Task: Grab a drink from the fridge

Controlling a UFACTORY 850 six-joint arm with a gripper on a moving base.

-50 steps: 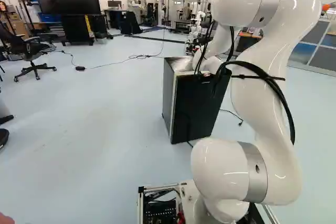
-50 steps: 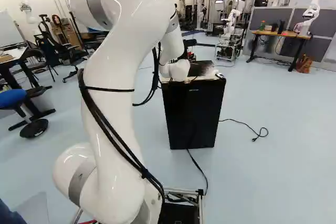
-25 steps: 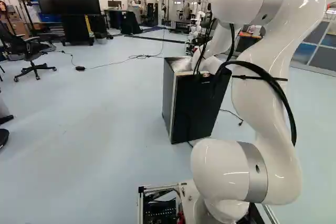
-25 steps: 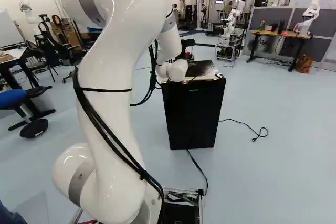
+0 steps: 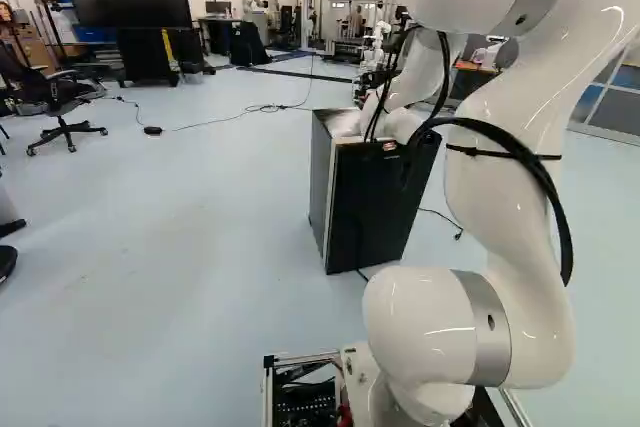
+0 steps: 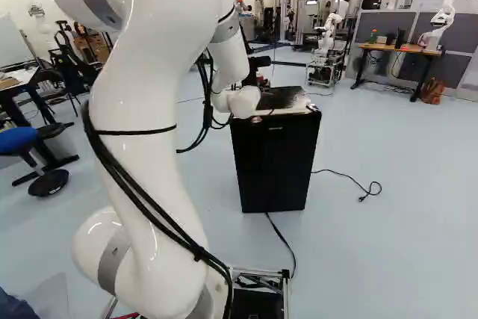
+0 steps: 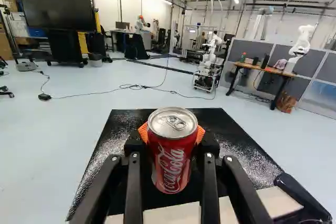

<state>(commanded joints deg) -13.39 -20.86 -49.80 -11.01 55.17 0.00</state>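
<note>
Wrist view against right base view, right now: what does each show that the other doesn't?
Only the wrist view: the screen and the lid of the red can, which the gripper grips.

Only the right base view: the blue stool and the fridge's upright side.

Both: the fridge's top, the desk and another robot by it.
</note>
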